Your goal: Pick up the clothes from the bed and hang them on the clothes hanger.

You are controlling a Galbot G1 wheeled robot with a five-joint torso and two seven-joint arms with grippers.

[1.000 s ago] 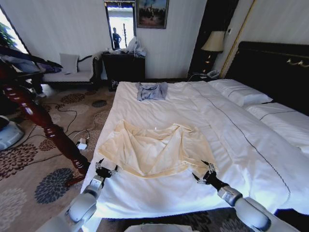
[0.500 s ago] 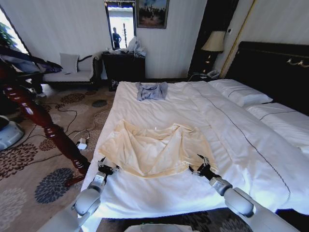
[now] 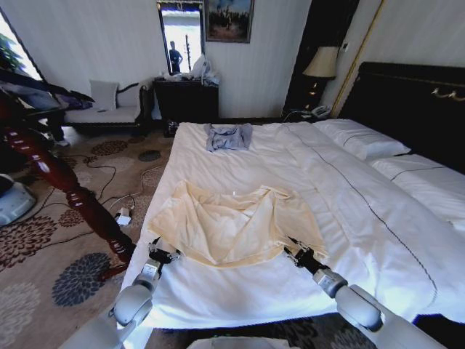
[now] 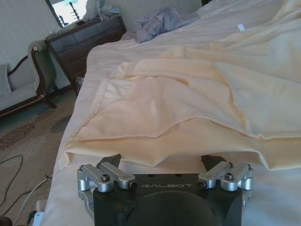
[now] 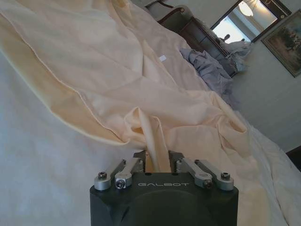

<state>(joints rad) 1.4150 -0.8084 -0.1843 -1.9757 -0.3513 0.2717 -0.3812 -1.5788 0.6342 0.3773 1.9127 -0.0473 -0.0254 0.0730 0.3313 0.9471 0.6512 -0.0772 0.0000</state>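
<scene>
Nearest the robot, both arms are reaching over the foot edge of the wide bed with plain white sheets (image 3: 240,291), each gripper meeting one lower corner of the large pale cream-yellow long-sleeved garment of thin soft fabric (image 3: 236,222), which is lying spread across the sheets near the foot. The right gripper (image 3: 300,254) is pinching a bunched fold of the garment's hem: in the right wrist view its fingers (image 5: 136,165) are drawn in tight around a narrow ridge of cloth standing up between them. The left gripper (image 3: 163,254) is sitting at the opposite corner with its jaws spread wide, the dark fingertips (image 4: 112,159) lying just under the drooping hem and nothing caught between them yet. Taking the two corners apart like this is probably meant to lift the garment spread out, not crumpled, which should make hanging easier. The word GALBOT is reading in pale letters on the black body of each gripper in the wrist views.

To the robot's left, a thick reddish-brown turned wooden post (image 3: 69,189) is leaning over the patterned carpet. Farther up the bed, a small crumpled blue-grey garment (image 3: 228,136) is lying well apart from the cream one, with white pillows (image 3: 367,142) against the tall dark headboard (image 3: 407,94) on the right
</scene>
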